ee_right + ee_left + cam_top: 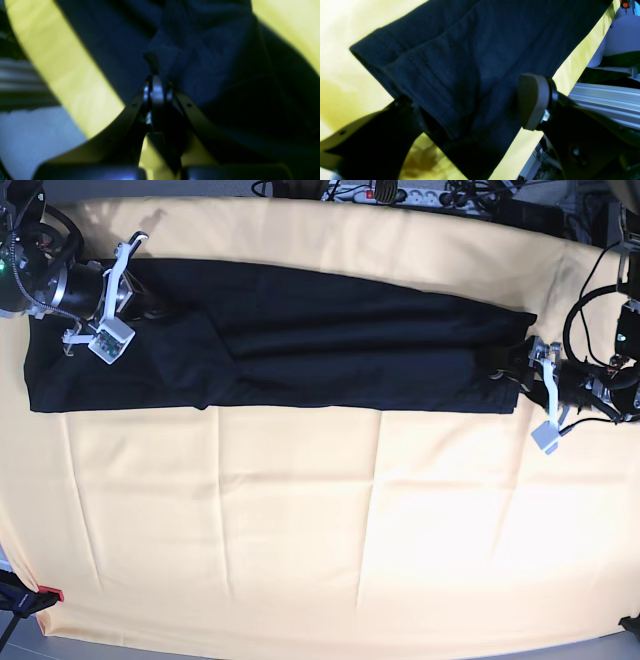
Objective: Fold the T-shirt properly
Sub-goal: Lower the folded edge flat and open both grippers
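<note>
base view shows the t-shirt lying in a long strip on the yellow cloth. i think the long fold is being made. the left end effector is wide open over one end. the right end effector is closed, pinching a bit of the shirt. next, the right one should lay its bit down flat and let go.

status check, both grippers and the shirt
Left gripper open over shirt; right gripper shut on shirt fabric; T-shirt long folded strip; nothing seen in the way.
</note>
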### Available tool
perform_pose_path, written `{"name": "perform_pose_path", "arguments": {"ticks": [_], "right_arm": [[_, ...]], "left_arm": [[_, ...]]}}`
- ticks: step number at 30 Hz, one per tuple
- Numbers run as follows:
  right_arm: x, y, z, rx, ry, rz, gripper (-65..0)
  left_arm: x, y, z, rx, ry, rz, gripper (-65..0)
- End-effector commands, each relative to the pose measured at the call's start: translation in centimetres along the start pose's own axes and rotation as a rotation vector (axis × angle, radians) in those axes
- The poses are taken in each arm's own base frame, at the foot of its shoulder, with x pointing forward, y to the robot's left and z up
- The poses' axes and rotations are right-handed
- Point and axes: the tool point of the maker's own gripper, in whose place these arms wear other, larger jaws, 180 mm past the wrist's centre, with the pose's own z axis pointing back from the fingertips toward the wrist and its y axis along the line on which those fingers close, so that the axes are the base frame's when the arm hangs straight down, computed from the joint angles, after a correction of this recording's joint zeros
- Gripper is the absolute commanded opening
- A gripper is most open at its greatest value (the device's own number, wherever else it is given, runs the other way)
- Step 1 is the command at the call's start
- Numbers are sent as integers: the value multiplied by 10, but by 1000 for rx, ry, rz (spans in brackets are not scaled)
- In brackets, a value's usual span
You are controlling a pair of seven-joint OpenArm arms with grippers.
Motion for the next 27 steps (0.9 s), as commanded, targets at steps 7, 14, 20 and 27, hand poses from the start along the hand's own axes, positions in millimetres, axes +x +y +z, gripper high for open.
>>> {"name": "perform_pose_path", "arguments": {"ticks": [7, 14, 20, 27], "right_arm": [[-19, 8, 17, 22, 145, 82, -650], [-44, -19, 24, -84, 282, 126, -650], [-75, -56, 20, -172, 287, 31, -650], [-94, -62, 20, -168, 322, -33, -650]], "left_arm": [[5, 4, 13, 31, 0, -23, -164], [5, 6, 17, 41, 2, -23, -164], [0, 13, 34, 81, 20, -32, -164], [-8, 22, 56, 137, 44, -23, -164]]}}
